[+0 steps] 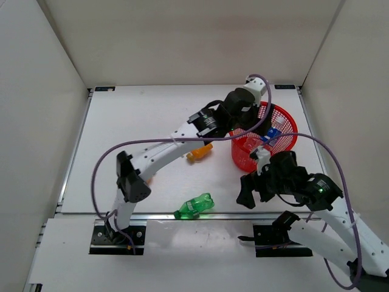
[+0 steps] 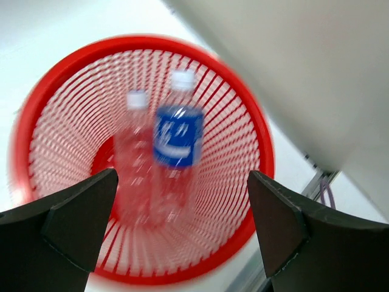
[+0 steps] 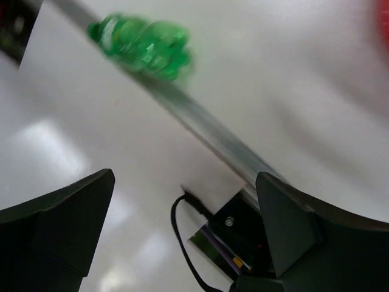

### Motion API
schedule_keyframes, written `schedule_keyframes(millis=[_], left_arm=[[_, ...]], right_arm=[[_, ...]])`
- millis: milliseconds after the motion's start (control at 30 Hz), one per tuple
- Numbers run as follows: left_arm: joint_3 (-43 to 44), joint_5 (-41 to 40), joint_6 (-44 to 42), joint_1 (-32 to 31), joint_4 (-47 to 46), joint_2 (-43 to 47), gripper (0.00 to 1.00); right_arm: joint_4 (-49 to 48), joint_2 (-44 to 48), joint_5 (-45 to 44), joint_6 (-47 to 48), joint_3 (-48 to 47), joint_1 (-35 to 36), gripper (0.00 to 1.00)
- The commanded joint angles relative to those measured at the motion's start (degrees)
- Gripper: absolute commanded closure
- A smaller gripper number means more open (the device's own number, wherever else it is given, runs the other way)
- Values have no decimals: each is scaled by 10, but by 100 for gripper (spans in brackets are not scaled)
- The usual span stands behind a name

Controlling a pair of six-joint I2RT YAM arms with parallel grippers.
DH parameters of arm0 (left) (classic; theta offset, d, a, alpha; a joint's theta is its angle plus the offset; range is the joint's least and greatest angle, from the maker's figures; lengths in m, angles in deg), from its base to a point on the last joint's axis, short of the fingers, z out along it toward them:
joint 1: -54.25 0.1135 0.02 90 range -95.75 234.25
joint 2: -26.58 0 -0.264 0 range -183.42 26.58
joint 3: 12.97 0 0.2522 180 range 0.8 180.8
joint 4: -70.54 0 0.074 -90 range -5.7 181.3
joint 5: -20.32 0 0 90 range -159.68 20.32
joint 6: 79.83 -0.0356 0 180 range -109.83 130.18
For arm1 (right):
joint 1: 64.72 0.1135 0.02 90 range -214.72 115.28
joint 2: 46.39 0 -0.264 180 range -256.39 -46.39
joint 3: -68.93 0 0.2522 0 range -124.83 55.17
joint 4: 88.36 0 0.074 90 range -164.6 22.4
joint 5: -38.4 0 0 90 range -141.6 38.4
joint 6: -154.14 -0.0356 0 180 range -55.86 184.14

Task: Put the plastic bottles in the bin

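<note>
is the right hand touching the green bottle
Apart. The right wrist view shows the green bottle lying well beyond the open right hand, with a wide gap between them.

Motion blur over the bin (image 2: 260, 143), its two bottles (image 2: 177, 139) and green bottle (image 3: 143, 45)

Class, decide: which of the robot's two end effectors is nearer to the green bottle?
The right. The right end effector hangs open a short way to the right of the green bottle. The left end effector is much farther off, open above the bin.
</note>
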Motion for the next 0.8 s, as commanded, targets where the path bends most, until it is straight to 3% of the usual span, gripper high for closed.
schedule_keyframes(millis=[0,100,167,300,367,533,600,767], left_arm=[[-65,-51,-18,8,67,134,1],[-243,-98,5,41,121,235,1],[-352,-93,39,78,136,336,1],[-575,-65,91,191,165,502,1],[-631,-68,111,240,197,593,2],[-702,-56,93,380,272,723,1],[-705,-58,82,398,296,742,1],[-711,-60,82,363,311,729,2]], right_arm=[[-85,-15,6,-66,32,118,0],[-138,-87,-56,-74,26,233,1],[-167,-132,-69,-44,14,272,1],[-241,-231,-46,46,-15,275,2],[-280,-270,-49,100,-29,281,2],[-351,-378,-53,255,-46,297,2],[-373,-421,-30,317,-47,303,2],[-459,-437,9,399,25,319,1]])
